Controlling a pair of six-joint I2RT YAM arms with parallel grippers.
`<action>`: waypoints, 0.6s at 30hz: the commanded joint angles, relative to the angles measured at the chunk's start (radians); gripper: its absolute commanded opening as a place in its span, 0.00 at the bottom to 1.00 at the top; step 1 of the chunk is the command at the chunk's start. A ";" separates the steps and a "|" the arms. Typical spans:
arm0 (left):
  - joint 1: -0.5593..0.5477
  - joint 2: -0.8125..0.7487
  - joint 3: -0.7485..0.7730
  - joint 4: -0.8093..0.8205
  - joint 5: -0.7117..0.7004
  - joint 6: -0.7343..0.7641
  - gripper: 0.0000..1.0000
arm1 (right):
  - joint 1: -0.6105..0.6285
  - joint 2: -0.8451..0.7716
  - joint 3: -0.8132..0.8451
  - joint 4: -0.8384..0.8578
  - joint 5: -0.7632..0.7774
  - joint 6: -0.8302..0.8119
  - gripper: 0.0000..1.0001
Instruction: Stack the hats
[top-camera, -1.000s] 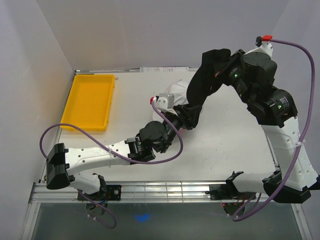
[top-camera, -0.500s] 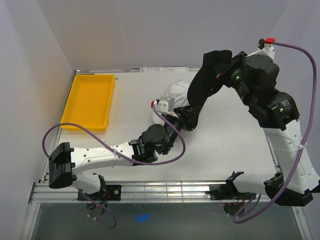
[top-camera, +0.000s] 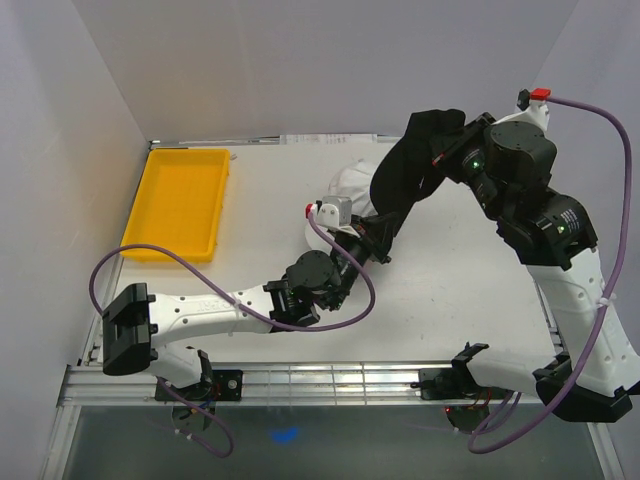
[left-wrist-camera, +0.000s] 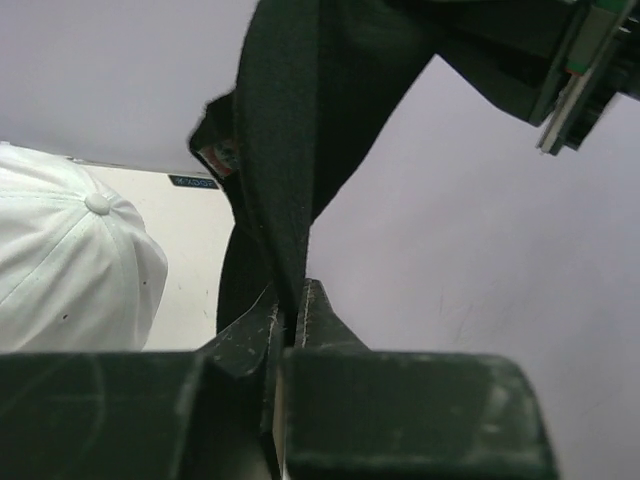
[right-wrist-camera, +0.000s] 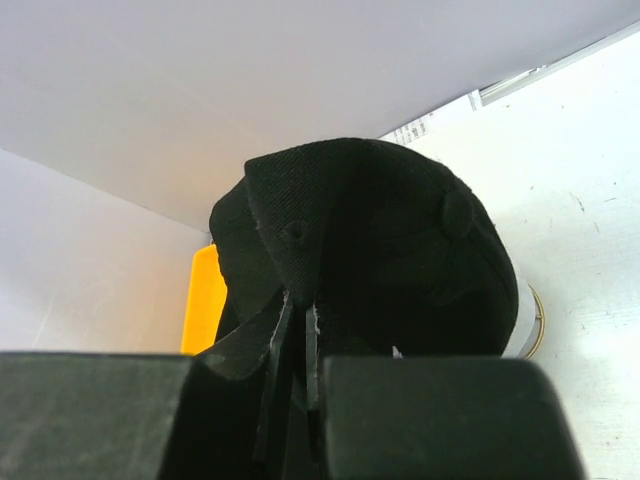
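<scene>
The left jaws clench a lower fold of the black cap (left-wrist-camera: 290, 120), and the right jaws pinch its crown higher up. The cap hangs stretched between the two arms above the table (top-camera: 450, 290). The white cap (left-wrist-camera: 70, 270) sits just beside it. A yellow tray (top-camera: 180, 200) lies well apart.

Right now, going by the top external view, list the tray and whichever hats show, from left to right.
Left to right: yellow plastic tray → white fabric cap → black fabric cap.
</scene>
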 joint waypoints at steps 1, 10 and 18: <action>-0.007 -0.031 0.008 0.029 -0.020 0.016 0.03 | 0.000 -0.037 -0.013 0.073 0.047 0.007 0.08; 0.036 -0.108 0.059 -0.130 0.003 -0.134 0.00 | 0.000 -0.056 -0.072 0.115 0.107 -0.114 0.42; 0.168 -0.156 0.086 -0.181 0.104 -0.361 0.00 | 0.000 -0.102 -0.092 0.118 0.271 -0.230 0.74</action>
